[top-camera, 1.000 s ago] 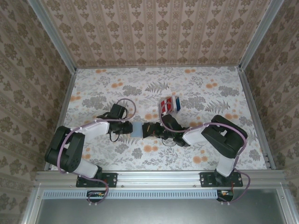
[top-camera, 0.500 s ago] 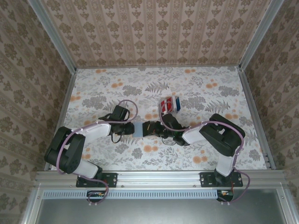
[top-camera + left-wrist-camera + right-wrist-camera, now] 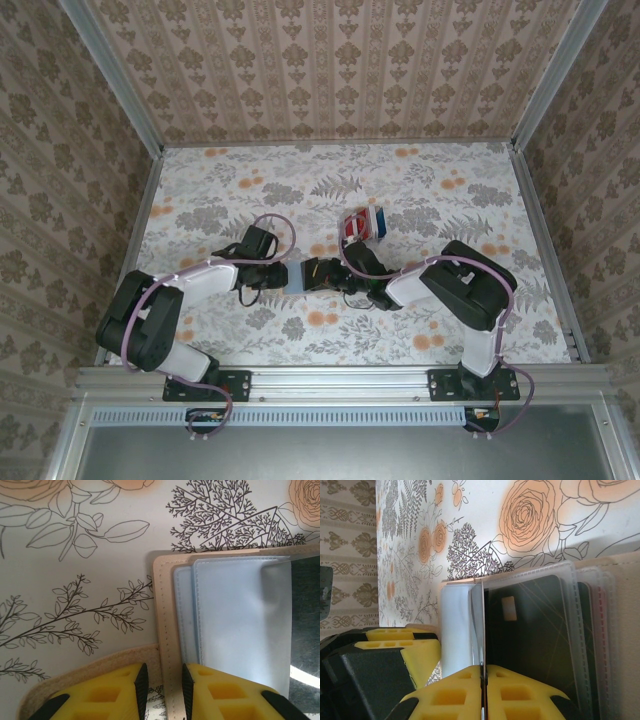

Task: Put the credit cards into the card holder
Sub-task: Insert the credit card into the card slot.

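Holding a card holder point(image 3: 296, 277) open at the middle of the bench point(image 3: 450, 190).
Left claw point(image 3: 162, 672) part open over its tan edge; right claw point(image 3: 483, 672) pinched shut on a dark credit card point(image 3: 530, 630) at its pocket; other credit cards point(image 3: 363, 224) stacked farther back.

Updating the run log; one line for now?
left gripper: part open over card holder | right gripper: shut on thin edge, card or sleeve unclear | credit cards: piled on table
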Robot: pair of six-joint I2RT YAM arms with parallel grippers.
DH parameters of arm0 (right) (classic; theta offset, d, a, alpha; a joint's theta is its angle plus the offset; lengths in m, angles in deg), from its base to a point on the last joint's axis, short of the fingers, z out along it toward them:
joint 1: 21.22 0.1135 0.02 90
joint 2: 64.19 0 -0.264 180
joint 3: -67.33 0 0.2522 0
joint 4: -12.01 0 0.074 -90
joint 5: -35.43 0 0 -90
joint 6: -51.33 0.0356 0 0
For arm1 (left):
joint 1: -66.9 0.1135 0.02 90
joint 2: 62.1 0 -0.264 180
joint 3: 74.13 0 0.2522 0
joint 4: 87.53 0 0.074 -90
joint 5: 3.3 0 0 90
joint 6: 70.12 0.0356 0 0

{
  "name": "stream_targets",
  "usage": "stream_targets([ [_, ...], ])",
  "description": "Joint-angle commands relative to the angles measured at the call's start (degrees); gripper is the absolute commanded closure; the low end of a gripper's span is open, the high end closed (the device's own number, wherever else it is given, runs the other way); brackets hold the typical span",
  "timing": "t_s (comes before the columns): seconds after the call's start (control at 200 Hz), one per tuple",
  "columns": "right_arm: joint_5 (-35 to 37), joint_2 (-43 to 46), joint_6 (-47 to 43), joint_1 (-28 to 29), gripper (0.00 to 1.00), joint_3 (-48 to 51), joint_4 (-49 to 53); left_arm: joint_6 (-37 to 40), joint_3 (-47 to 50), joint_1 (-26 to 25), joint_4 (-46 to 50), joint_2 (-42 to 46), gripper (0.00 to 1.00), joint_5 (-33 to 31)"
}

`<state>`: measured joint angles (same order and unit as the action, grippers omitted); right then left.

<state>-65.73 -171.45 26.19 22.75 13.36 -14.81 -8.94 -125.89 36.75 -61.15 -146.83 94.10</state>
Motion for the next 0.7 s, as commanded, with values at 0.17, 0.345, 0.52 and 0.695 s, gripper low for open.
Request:
stream_targets([
  [0.17, 5.2, 0.7, -4.4, 2.7, 0.88, -1.0, 6.3, -1.9, 0.1, -2.3, 2.5, -3.7, 0.72, 2.3],
  [0.345, 8.2, 0.1, -4.7, 4.7, 0.88, -1.6, 6.8, -2.4, 0.0, -2.8, 2.5, -4.0, 0.72, 1.8],
  [0.52, 9.1, -0.3, -5.5, 5.5, 0.83, -2.3, 7.7, -2.4, -0.4, -3.4, 3.2, -4.3, 0.71, 1.2],
  [0.695, 12.5, 4.1, -9.5, 5.7, 0.69, -2.6, 14.2, -2.0, -0.7, -3.4, 3.6, -4.4, 0.71, 0.6],
])
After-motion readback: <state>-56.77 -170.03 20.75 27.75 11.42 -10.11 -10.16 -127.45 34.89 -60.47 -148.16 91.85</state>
